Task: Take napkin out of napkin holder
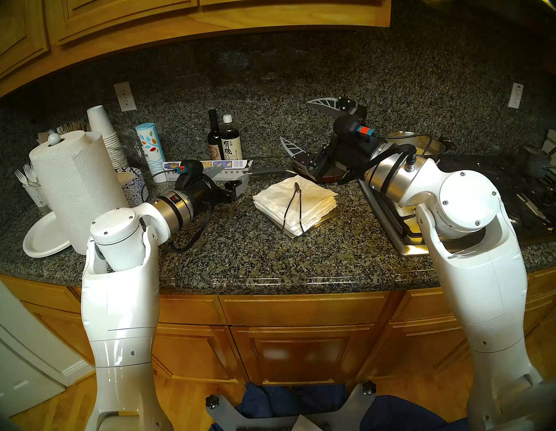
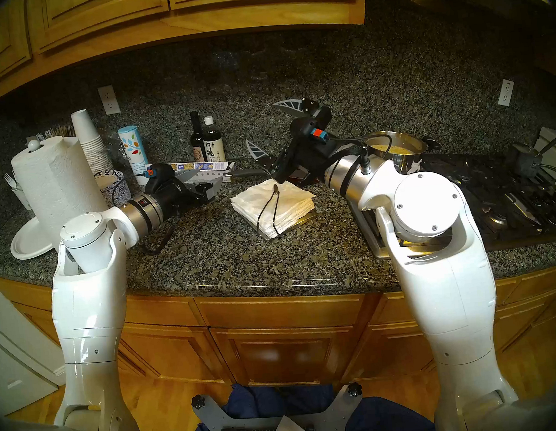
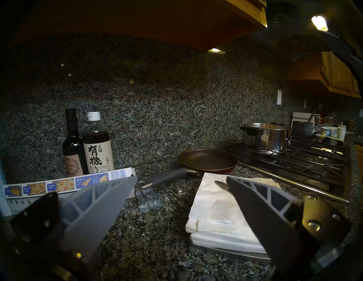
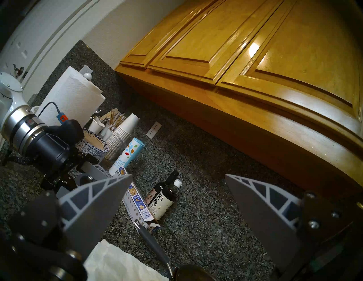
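A thick stack of white napkins (image 1: 302,196) (image 3: 214,208) lies on the brass napkin holder (image 1: 328,216) (image 3: 225,253) at mid-counter. The top napkin is pinned under the holder's dark wire arm (image 1: 290,209), whose teardrop tip (image 1: 296,185) (image 3: 220,184) rests on it. My left gripper (image 1: 232,180) (image 3: 181,177) hovers low just left of the stack, open and empty. My right gripper (image 1: 294,121) (image 4: 178,175) is raised behind the stack, above the pan, pointing toward the backsplash, open and empty. A corner of the napkins (image 4: 117,263) shows below it.
A dark frying pan (image 3: 208,160) sits just behind the stack, handle pointing left. Two bottles (image 1: 223,140) and a foil box (image 1: 211,165) stand behind my left gripper. Paper-towel roll (image 1: 77,188), cups (image 1: 106,138) and plate (image 1: 45,237) at left; stove (image 1: 505,195) and pot (image 1: 412,143) at right.
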Robot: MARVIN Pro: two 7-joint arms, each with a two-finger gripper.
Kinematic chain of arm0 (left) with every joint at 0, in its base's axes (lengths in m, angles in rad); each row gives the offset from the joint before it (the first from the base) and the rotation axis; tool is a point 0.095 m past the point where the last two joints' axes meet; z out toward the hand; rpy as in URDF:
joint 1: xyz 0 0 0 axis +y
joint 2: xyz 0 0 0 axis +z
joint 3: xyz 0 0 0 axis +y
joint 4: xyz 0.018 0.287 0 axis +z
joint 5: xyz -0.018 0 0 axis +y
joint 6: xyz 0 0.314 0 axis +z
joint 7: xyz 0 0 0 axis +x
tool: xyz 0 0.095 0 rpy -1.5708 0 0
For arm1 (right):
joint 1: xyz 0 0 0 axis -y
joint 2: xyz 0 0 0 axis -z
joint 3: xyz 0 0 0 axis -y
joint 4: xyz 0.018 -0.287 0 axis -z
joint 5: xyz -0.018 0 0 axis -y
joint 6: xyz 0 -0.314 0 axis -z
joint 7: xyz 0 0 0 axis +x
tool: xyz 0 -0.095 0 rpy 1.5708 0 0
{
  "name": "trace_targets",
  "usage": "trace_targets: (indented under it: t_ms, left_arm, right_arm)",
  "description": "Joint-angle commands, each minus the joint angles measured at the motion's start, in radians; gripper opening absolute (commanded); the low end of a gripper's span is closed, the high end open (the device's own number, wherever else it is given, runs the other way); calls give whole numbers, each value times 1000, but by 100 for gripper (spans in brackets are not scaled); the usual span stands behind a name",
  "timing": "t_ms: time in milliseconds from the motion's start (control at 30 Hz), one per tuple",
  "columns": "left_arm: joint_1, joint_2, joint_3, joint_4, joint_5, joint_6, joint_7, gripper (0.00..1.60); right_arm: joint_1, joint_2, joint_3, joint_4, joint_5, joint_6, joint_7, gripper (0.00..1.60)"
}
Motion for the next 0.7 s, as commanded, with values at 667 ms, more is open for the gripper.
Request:
trace_targets:
  t_ms: [667]
  left_arm:
    - [-111, 13, 86, 40, -13, 29, -78, 160]
  right_arm:
    - [18, 62, 81, 95, -1, 59, 76, 160]
